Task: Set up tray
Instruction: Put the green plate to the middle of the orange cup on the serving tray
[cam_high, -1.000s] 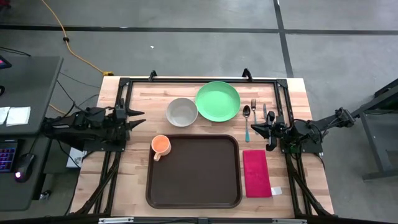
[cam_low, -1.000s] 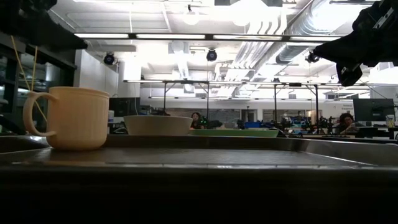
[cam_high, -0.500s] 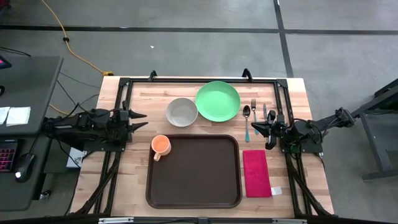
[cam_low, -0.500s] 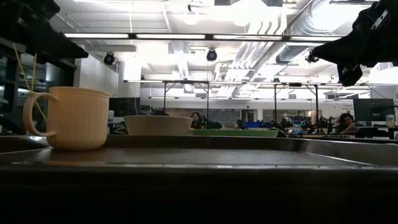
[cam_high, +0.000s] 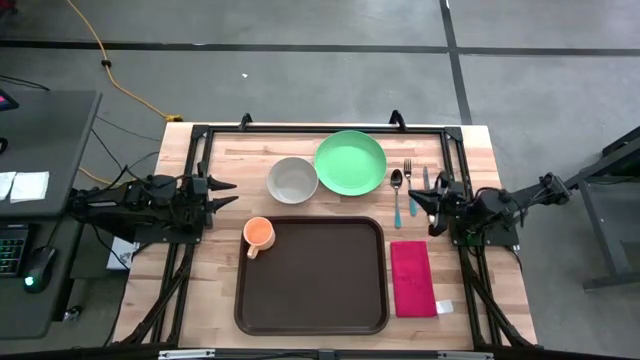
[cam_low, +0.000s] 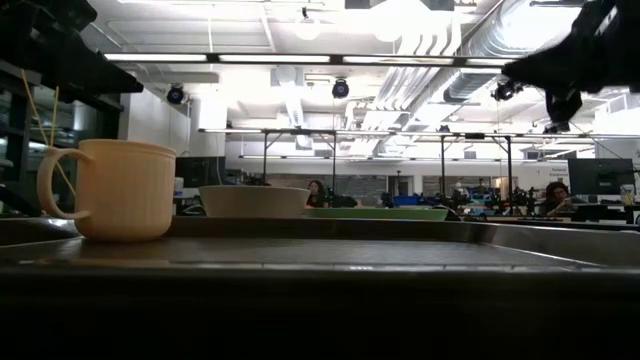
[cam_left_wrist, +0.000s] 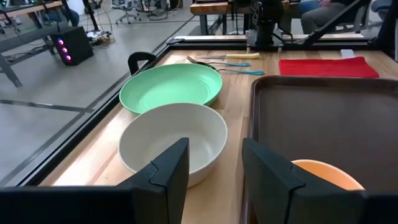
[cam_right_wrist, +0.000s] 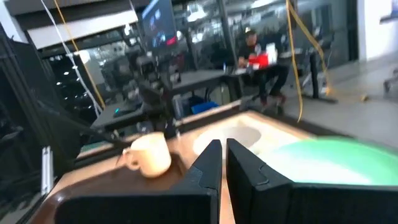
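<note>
Wooden tabletop (cam_high: 215, 290) held a tray (cam_high: 311, 275) with a mug on it; the left gripper (cam_high: 224, 194), jaws spread and empty, should have reached squarely for the white bowl (cam_high: 292, 179) at two o'clock, while the right gripper (cam_high: 418, 205) waited pinched shut, holding nothing.

Looked like a big open robotics lab, not anyone's kitchen. The wooden counter (cam_high: 330, 150) sat inside a black metal frame (cam_high: 200, 135) on a bare concrete floor (cam_high: 300, 70) marked with dark tape lines. Behind it were exposed ceiling ducts (cam_low: 480, 40), strip lights (cam_low: 300, 58), rows of workbenches (cam_low: 330, 160) and people seated at monitors (cam_low: 556, 196).
</note>
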